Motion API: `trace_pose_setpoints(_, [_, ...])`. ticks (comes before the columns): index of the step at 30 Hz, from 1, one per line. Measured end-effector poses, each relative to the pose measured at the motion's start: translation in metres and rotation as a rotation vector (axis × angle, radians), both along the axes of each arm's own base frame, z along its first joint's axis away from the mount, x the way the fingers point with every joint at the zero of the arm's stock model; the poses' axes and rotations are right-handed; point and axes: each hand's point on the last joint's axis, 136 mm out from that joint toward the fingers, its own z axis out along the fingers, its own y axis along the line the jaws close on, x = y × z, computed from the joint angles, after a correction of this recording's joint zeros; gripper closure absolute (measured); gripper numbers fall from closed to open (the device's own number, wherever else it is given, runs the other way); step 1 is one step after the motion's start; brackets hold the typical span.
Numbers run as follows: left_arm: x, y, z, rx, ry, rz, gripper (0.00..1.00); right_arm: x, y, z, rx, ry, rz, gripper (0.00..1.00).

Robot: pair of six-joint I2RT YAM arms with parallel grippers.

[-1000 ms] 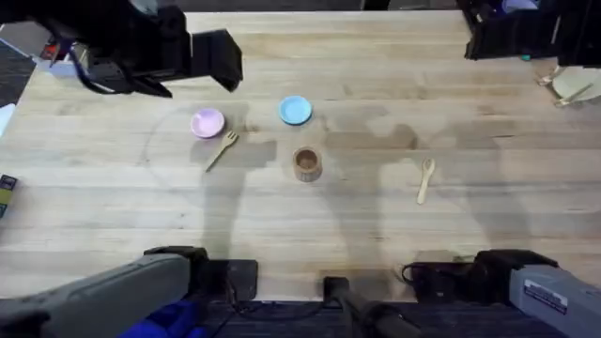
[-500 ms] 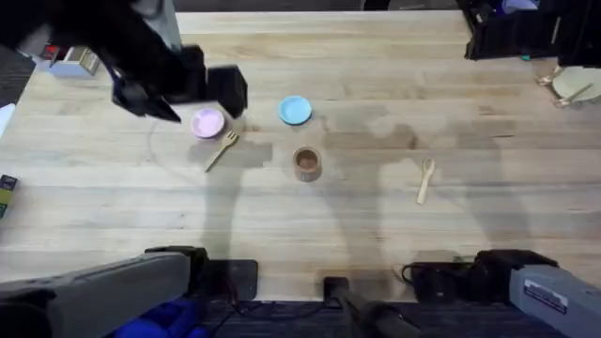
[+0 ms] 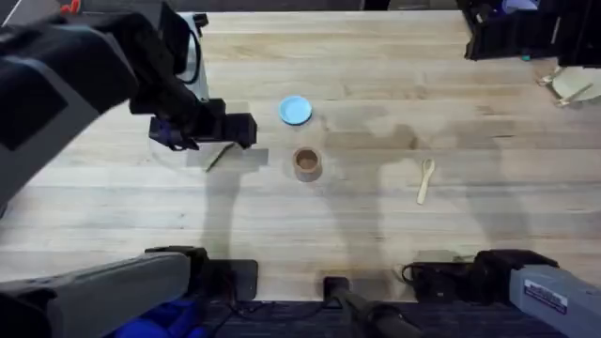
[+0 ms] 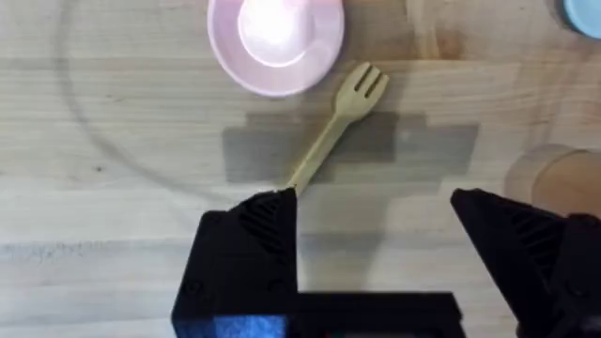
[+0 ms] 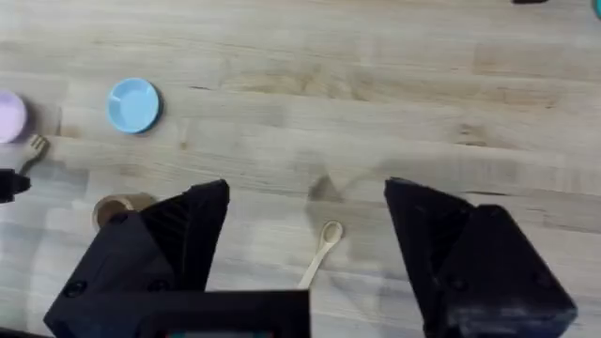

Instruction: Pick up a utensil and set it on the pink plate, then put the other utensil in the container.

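The wooden fork (image 4: 336, 126) lies flat on the table, its tines next to the pink plate (image 4: 275, 36). My left gripper (image 4: 376, 221) hovers open above the fork, holding nothing. In the overhead view the left arm covers the pink plate, and part of the fork (image 3: 217, 157) shows beside the left gripper (image 3: 228, 131). The wooden container (image 3: 306, 163) stands upright at mid-table. To its right lies the spoon (image 3: 425, 178). My right gripper (image 5: 308, 192) is open and empty, high over the far right of the table.
A light blue dish (image 3: 295, 110) sits just beyond the container. Dark equipment (image 3: 526, 33) and a pale plate (image 3: 575, 86) stand at the far right corner. The arm bases (image 3: 235, 277) line the near edge.
My left arm has swung from the far left corner toward the fork and now covers the pink plate in the overhead view. Nothing on the table has moved.
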Motion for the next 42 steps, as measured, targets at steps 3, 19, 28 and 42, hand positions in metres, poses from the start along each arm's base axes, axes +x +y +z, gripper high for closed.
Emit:
trace_pose_setpoints(3, [0.003, 0.002, -0.009, 0.015, -0.021, -0.03, 0.008, 0.0, 0.0, 0.0, 0.0, 0.0, 0.0, 0.005])
trace_pose_setpoints(19, [0.01, 0.019, -0.011, 0.043, -0.059, -0.079, 0.008, 0.0, 0.0, 0.0, 0.0, 0.001, 0.0, 0.005])
trace_pose_setpoints(28, [0.011, 0.022, -0.014, 0.044, -0.056, -0.095, 0.008, 0.0, 0.0, 0.0, 0.0, 0.001, 0.0, 0.006])
trace_pose_setpoints(42, [0.012, 0.023, -0.053, 0.034, 0.065, -0.102, 0.008, 0.0, 0.0, 0.0, 0.0, 0.001, 0.0, 0.005])
